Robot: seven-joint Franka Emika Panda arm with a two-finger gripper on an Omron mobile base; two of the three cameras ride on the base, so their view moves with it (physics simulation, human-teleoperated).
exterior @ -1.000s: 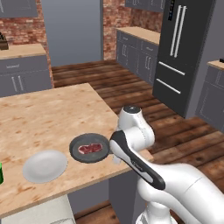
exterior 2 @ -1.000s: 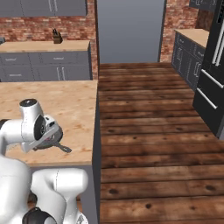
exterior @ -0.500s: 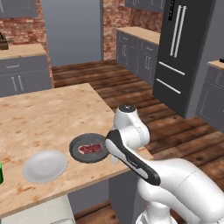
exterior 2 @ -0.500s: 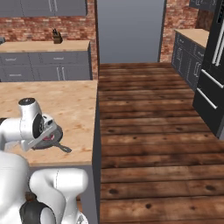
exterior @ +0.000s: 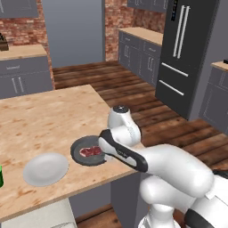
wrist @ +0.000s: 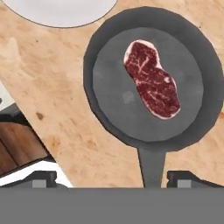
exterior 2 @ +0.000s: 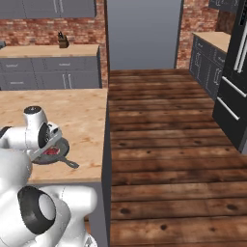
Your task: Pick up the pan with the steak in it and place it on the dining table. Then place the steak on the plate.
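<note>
My claw (wrist: pixel 111 177) is spread wide over the long thin handle of the small round dark grey pan (wrist: pixel 151 78); marbled red steak (wrist: pixel 152 78) inside, on the light wood-grain table (exterior: pixel 49 120), pale round plate (exterior: pixel 45 168) beside.

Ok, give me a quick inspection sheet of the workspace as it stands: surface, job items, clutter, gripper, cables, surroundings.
Surface: dining table, light wood top.
Pan: on the table near its edge, handle toward the gripper.
Steak: lying in the pan.
Plate: bare, beside the pan, apart from it.
Clutter: green object at the table's left edge.
Gripper: open, straddling the handle, holding nothing.
Cables: nothing seen.
Surroundings: fridge, grey counters, brick wall, wood floor.
</note>
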